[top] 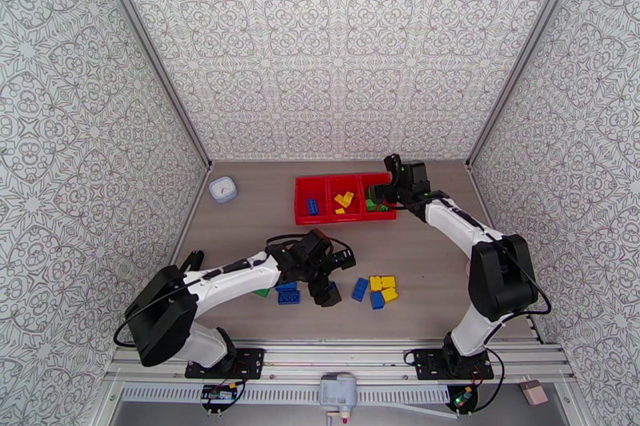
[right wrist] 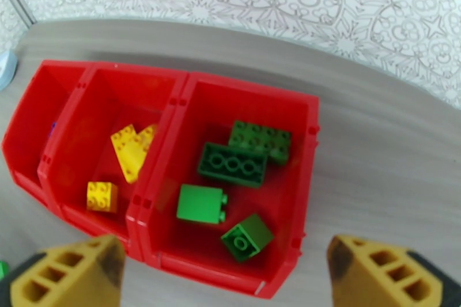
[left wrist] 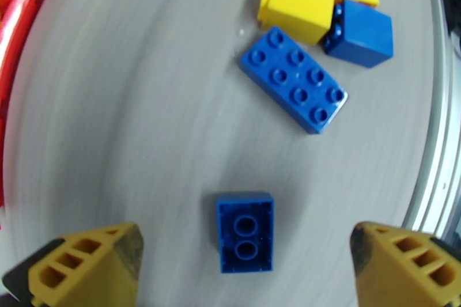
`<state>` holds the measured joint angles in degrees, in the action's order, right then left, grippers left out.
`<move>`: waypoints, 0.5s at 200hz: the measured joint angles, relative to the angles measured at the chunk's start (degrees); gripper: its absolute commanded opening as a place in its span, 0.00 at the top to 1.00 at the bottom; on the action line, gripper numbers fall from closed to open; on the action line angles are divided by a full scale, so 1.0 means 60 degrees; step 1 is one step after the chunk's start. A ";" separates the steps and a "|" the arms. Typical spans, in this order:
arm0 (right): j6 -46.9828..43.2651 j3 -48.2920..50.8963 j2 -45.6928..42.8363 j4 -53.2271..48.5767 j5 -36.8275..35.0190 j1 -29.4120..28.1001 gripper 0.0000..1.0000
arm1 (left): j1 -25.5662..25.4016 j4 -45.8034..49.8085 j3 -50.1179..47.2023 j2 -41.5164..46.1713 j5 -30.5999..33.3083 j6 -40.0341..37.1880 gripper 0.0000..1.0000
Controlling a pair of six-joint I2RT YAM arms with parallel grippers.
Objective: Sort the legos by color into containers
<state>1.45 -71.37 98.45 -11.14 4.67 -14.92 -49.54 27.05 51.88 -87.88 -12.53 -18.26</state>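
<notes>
— Status, left end effector (left wrist: 246, 245)?
— Spread wide, empty, low over upturned blue lego (left wrist: 245, 227) on tabletop (left wrist: 132, 129); other legos (left wrist: 299, 80) just beyond.
— Right end effector (right wrist: 225, 262)?
— Spread, empty, above red tray (right wrist: 253, 95); four green legos (right wrist: 233, 164) in rightmost compartment, yellow legos (right wrist: 131, 150) in middle.

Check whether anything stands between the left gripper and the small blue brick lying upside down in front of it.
Nothing visible does. The left gripper is open, and the small blue brick lies alone on the bare table, framed by its fingers. The long blue brick lies apart, farther ahead.
</notes>
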 measured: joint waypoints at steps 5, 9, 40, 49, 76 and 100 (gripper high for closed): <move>0.0000 0.0025 0.0000 0.0000 0.0000 0.0000 0.03 | -0.0025 0.0036 0.0025 -0.0098 0.0040 0.0007 0.09; 0.0000 0.0044 0.0000 0.0004 0.0000 0.0000 0.03 | -0.0044 0.0058 0.0040 -0.0171 0.0069 -0.0051 0.09; 0.0000 0.0120 -0.0018 0.0011 0.0000 0.0000 0.03 | -0.0222 0.0346 0.0302 -0.0973 0.0288 -0.0124 0.13; -0.0004 0.0120 -0.0025 0.0011 0.0000 0.0000 0.03 | -0.0270 0.0393 0.0346 -0.1180 0.0339 -0.0186 0.15; -0.0066 0.0120 -0.0029 0.0036 0.0000 0.0004 0.03 | -0.0364 0.0477 0.0357 -0.1541 0.0601 -0.0266 0.27; -0.0069 0.0120 -0.0036 0.0033 0.0000 0.0007 0.03 | -0.0390 0.0492 0.0415 -0.1585 0.0823 -0.0200 0.42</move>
<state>1.04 -70.65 98.24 -10.94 4.67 -14.87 -51.88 30.00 54.37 -97.38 -7.60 -19.46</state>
